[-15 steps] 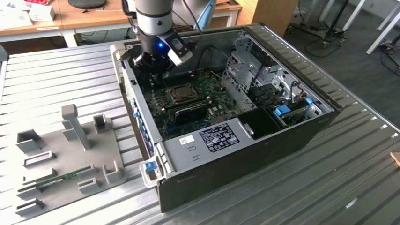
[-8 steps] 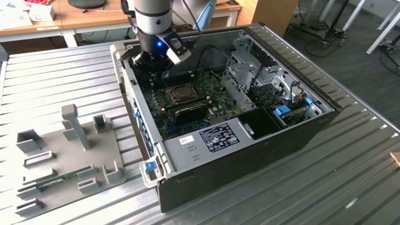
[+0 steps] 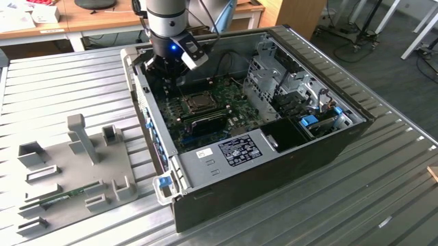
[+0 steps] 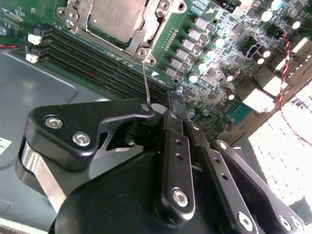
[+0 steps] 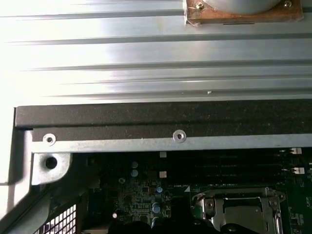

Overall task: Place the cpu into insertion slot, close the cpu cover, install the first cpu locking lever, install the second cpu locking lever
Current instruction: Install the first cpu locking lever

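1. We start at the black metal linkage gripper (image 4: 157, 107). In the second wrist view the pincer looks pressed together at its tip. In the exterior view the gripper (image 3: 166, 72) hangs from the grey arm inside the open case, at the case's far end.
2. A thin silvery wire locking lever (image 4: 146, 83) runs from a corner of the socket to the gripper's tip and touches it. We cannot tell whether it is pinched or only touched.
3. Long black memory slots (image 4: 97, 61) lie in parallel rows between the gripper and the socket.
4. The square silver-rimmed insertion slot (image 4: 72, 13) sits on the green motherboard (image 4: 214, 29). The flat grey metallic square cpu (image 4: 117, 17) is seated in it.
5. The thin silvery frame-shaped cpu cover (image 4: 144, 39) lies flat over the cpu's edges, and the cpu's top shows through its cut-out.
6. The black computer tower case (image 3: 274, 169) lies on its side, open, on a ribbed silvery metal table (image 3: 61, 87).
7. A grey fixture plate with upright holders (image 3: 75, 174) lies on the table at the exterior view's left, well apart from the gripper.
8. A wooden desk (image 3: 102, 18) stands beyond the table.
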`<state>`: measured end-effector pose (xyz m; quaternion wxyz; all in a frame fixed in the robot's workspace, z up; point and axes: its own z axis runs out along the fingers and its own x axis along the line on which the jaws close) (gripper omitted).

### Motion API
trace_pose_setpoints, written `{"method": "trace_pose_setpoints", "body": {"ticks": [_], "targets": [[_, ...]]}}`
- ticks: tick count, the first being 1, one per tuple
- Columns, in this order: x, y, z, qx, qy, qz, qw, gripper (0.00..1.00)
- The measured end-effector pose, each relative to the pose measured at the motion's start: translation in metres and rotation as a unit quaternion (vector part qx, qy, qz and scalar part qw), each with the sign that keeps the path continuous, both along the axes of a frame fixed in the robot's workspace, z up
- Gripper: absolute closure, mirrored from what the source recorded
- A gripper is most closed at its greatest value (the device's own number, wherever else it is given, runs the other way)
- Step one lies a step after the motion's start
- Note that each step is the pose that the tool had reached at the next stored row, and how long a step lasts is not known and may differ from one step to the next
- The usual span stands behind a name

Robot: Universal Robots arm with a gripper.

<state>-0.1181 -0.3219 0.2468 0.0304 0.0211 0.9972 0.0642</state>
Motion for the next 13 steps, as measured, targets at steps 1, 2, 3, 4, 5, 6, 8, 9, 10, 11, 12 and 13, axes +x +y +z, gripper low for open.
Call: {"method": "trace_pose_setpoints", "body": {"ticks": [1,2,3,4,5,6,8,9,10,11,12,13], "targets": [[0.0,0.0003,-0.0001,0.0005,-0.0002,0.0,1.0,0.89],[0.0,0.0007,-0.0002,0.0007,-0.0003,0.0,1.0,0.89],[0.0,0.0008,-0.0003,0.0007,-0.0003,0.0,1.0,0.89],[0.0,0.0009,-0.0003,0.0007,-0.0003,0.0,1.0,0.89],[0.0,0.0009,-0.0003,0.0007,-0.0003,0.0,1.0,0.89],[0.0003,0.0009,-0.0004,0.0008,-0.0003,0.0,1.0,0.89],[0.0014,0.001,-0.0006,0.0007,-0.0003,0.0,1.0,0.89],[0.0022,0.001,-0.0006,0.0007,-0.0002,0.0,1.0,0.89],[0.0031,0.0009,-0.0007,0.0007,-0.0002,0.0,1.0,0.89],[0.0043,0.001,-0.0009,0.0007,-0.0002,0.0,1.0,0.89],[0.0055,0.001,-0.001,0.0007,-0.0002,0.0,1.0,0.89],[0.0067,0.0009,-0.0011,0.0007,-0.0002,0.0,1.0,0.89]]}}
